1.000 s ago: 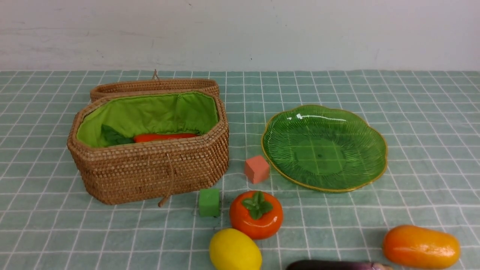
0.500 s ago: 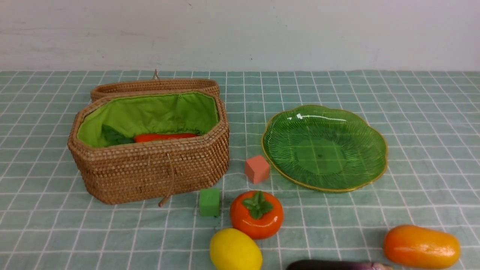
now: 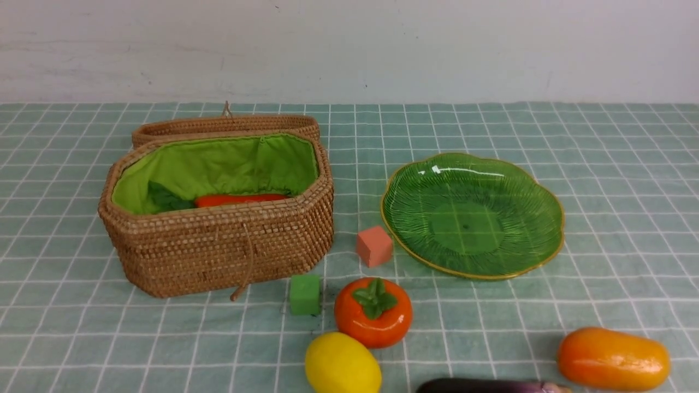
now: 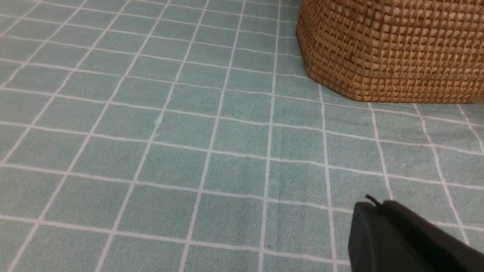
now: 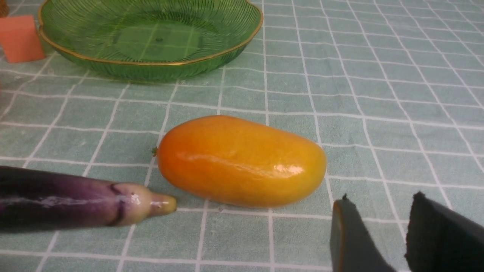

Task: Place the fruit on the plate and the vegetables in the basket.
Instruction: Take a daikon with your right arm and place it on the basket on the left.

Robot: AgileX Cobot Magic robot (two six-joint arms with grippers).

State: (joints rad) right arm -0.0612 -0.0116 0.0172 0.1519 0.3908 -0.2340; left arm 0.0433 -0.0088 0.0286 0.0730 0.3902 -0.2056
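Pink cube (image 3: 374, 246) and green cube (image 3: 304, 294), perhaps foam, lie on checked cloth (image 3: 600, 164).

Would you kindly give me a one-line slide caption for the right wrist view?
Right tool open near the mango, eggplant tip alongside, empty plate and pink cube beyond.

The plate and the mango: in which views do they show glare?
Front view: white glare streak on the far side of the plate. Right wrist view: soft highlight along the mango. Left wrist view: neither is visible; the basket looks evenly lit.
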